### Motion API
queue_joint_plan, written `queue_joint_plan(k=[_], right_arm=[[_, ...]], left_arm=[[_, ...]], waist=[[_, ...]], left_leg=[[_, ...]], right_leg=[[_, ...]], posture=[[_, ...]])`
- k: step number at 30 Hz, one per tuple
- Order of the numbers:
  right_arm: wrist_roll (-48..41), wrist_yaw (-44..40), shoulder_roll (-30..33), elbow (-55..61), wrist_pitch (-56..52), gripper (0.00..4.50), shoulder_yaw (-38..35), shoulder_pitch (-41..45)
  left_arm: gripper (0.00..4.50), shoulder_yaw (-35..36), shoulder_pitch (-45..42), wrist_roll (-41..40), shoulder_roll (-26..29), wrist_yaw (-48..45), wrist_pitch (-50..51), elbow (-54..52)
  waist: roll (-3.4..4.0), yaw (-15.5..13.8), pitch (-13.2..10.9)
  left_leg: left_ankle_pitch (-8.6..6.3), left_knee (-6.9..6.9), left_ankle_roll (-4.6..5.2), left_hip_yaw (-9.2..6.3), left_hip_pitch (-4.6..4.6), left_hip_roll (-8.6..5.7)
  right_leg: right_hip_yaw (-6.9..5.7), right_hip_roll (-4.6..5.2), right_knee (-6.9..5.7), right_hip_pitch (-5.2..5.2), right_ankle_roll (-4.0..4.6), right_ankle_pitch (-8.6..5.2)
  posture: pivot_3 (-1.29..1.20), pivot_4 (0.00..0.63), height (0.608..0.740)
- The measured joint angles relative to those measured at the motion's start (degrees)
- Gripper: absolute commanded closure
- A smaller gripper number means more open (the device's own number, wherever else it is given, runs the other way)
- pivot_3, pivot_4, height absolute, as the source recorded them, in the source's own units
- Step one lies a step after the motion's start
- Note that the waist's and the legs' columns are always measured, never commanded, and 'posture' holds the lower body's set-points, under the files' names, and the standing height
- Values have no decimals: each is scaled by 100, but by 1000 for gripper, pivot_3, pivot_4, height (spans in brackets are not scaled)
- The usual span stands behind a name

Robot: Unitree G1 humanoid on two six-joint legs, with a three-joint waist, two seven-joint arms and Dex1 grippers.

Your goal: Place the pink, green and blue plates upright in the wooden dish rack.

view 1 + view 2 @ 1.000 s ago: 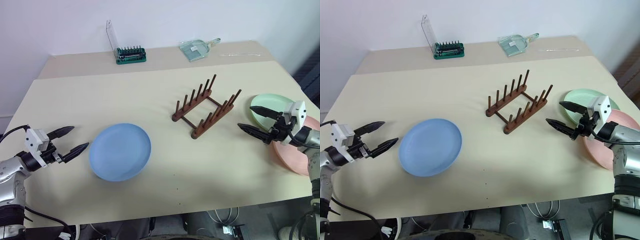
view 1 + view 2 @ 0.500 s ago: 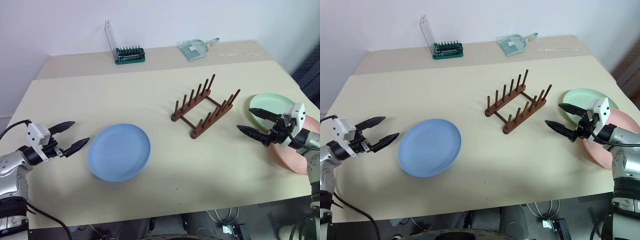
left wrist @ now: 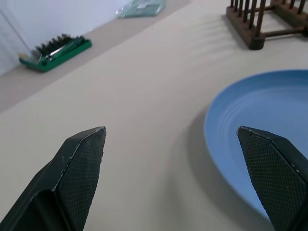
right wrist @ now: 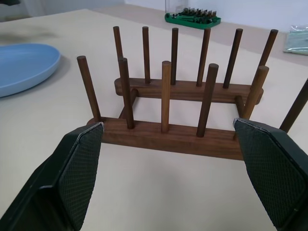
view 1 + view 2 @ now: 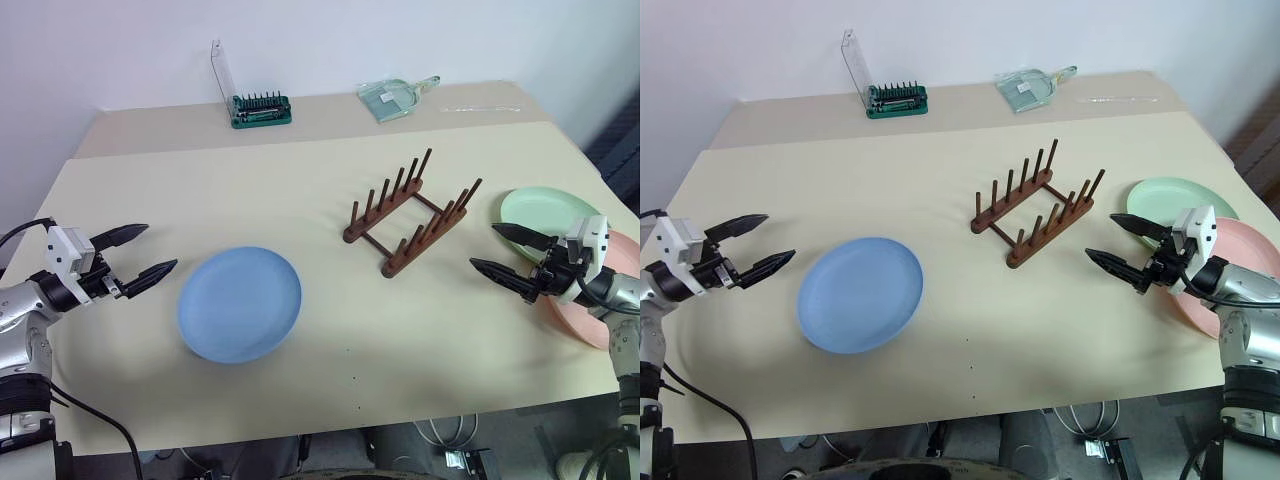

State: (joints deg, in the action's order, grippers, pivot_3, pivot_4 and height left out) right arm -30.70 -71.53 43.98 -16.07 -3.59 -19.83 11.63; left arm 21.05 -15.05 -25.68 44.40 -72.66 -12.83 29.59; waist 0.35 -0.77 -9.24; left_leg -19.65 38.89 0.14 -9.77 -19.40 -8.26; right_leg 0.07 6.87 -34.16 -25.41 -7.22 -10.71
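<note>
The wooden dish rack (image 5: 412,213) stands empty near the middle of the beige table (image 5: 300,190), its two peg rows running diagonally, and serves as the landmark for everything else. The blue plate (image 5: 240,304) lies flat on the table well to the left of the rack and a little nearer the robot. The green plate (image 5: 545,208) lies flat to the right of the rack, near the table's right edge. The pink plate (image 5: 590,315) lies just beyond the green one from the rack, nearer the robot, its rim meeting or slightly overlapping the green plate's rim; which one lies on top cannot be told.

The right gripper (image 5: 510,252) hovers between the rack and the green and pink plates, pointing toward the rack with its two black fingers spread wide and nothing between them. The left gripper (image 5: 140,253) hovers on the far side of the blue plate from the rack, just beside that plate's left rim, also spread wide and holding nothing, its tips aimed at the plate.

Behind the rack, along the back of the table, sit a green-based tool holder (image 5: 261,109) with a clear upright lid, and a clear glass-like scoop (image 5: 395,98) farther right.
</note>
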Motion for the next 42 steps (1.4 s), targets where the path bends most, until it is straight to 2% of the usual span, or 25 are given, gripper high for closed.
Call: queue_joint_plan(k=[4, 7, 11, 13, 17, 21, 26, 33, 38, 42], right_arm=[[-8, 18, -7, 27, 23, 91, -35, -11], [-6, 18, -11, 29, 37, 91, -47, 8], [0, 23, -17, 20, 95, 91, -69, 47], [2, 40, -32, 19, 131, 91, -73, 57], [9, 95, -37, 5, 166, 91, -78, 62], [8, 138, -28, 3, 172, 91, -99, 73], [9, 160, -23, -3, 255, 91, -129, 74], [9, 216, -22, -5, 339, 91, -151, 61], [8, 257, -22, -5, 361, 91, -211, 22], [8, 255, -22, -4, 396, 91, -229, 13]], left_arm=[[0, -487, -391, 307, 41, 299, 680, -331], [0, -1313, -1059, 447, 48, 433, 2031, -1219], [0, -1890, -2457, -25, -81, 235, 3988, -1709], [0, -2242, -2785, 165, -350, 435, 4172, -1884], [0, -3428, -2915, 962, -940, 972, 4485, -2375], [0, -4048, -3077, 1256, -1166, 1145, 5002, -2802], [0, -4532, -3082, 1706, -2132, 1910, 5193, -2807], [0, -4973, -3022, 2181, -3176, 2797, 5319, -2544], [0, -5509, -3079, 2918, -3355, 3403, 5509, -2245], [0, -5228, -3123, 2636, -3724, 3330, 6049, -2106]], waist=[[0, -30, 0], [-13, -74, -7], [-10, -44, -6], [-1, -3, -1], [-5, 33, -6], [-5, 16, -7], [-8, -51, -8], [-8, -12, -8], [-8, -8, -9], [-9, -23, -9]], left_leg=[[0, 4, 0, -1, -1, -1], [0, 14, 0, -2, -6, -1], [1, 12, -1, -1, -2, -2], [1, 9, -1, 0, 0, -2], [1, 4, -2, 4, -3, 1], [1, 4, -2, 5, -2, 1], [1, 12, -2, 5, -4, -4], [1, 11, -2, 8, -1, -3], [1, 10, -2, 13, -1, -2], [1, 13, -1, 12, -2, -4]], right_leg=[[0, 0, 1, 5, -2, 2], [1, -2, 2, 5, -6, 7], [0, -3, -1, 4, -6, 8], [3, -2, 2, 6, -6, 8], [12, -6, 4, 0, -7, 8], [15, -7, 3, -1, -7, 8], [18, -5, 9, 5, -13, 11], [22, -6, 6, 4, -14, 11], [27, -8, 6, 3, -15, 11], [27, -7, 7, 4, -17, 12]], posture=[[0, 150, 740], [0, 150, 740], [0, 150, 740], [0, 150, 740], [0, 150, 740], [0, 150, 740], [0, 150, 740], [0, 150, 740], [0, 150, 740], [0, 150, 740]])
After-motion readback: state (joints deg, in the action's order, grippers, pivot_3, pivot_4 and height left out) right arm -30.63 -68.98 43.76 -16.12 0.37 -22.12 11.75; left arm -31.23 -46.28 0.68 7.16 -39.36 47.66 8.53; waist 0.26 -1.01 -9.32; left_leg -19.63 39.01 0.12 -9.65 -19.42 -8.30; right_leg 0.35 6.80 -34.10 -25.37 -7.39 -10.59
